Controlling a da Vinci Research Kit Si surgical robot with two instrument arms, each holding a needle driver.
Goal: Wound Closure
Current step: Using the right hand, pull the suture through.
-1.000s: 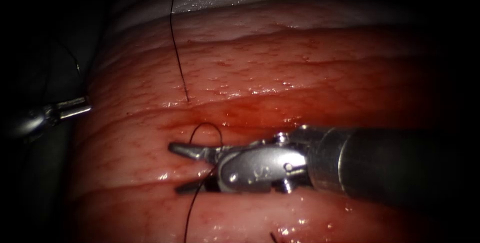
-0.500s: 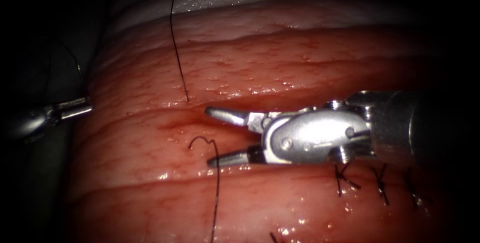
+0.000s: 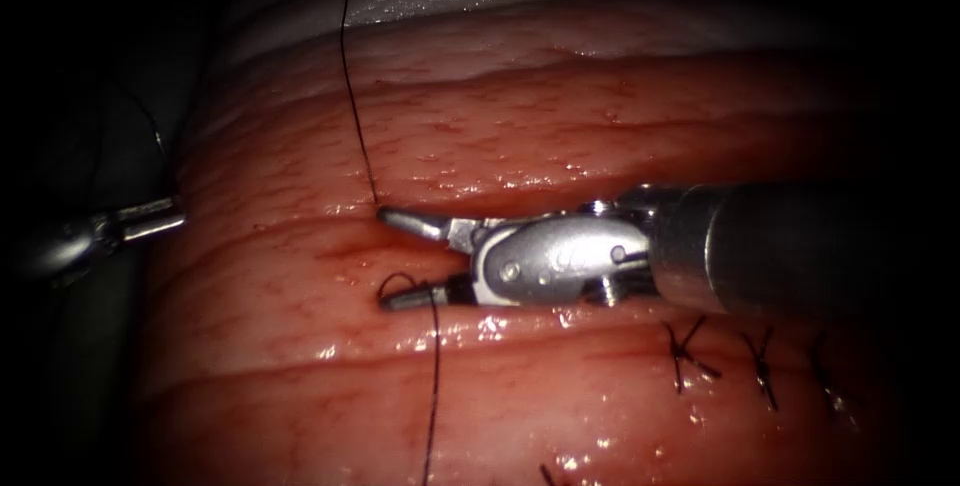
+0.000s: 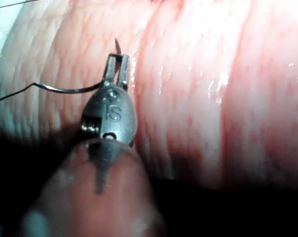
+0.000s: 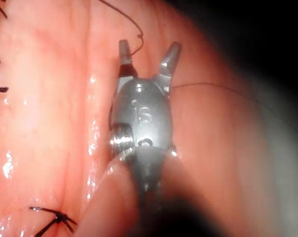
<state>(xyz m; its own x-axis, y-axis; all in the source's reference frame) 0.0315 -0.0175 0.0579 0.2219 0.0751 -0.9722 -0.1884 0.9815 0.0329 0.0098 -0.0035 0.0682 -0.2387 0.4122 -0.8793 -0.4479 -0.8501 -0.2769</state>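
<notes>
The thin black thread (image 3: 358, 126) drops in from twelve o'clock of the endoscope view and enters the wet, pink-red ridged tissue (image 3: 560, 116) near the centre. Just beneath, a second run of it curls into a small loop (image 3: 402, 278) and trails off toward six o'clock. The right arm's silver wristed needle driver (image 3: 388, 256) reaches in from three o'clock with its jaws spread wide and nothing in them. The upper tip lies almost at the entry point and the lower tip touches the loop. The right wrist view (image 5: 149, 52) agrees, with the curl lying against one finger (image 5: 124, 52).

Out at nine o'clock, off the tissue's flank, the left arm's silver needle driver (image 3: 172, 214) is clamped shut. Seen from its own wrist (image 4: 117, 66), a fine dark point (image 4: 116, 44) pokes past the tips, which I take for the curved needle held near its tip and clear of the tissue. How it is gripped I can't tell for sure.

Three knotted black stitches (image 3: 685, 354) sit around four o'clock along the cut, and red fluid (image 3: 350, 246) pools in the fold beside the open jaws.

If the right tool is meant to take the loop, I'd say it should close on the strand alone, low on the pads. It shouldn't pinch the soft surface or drag at the entry point.
</notes>
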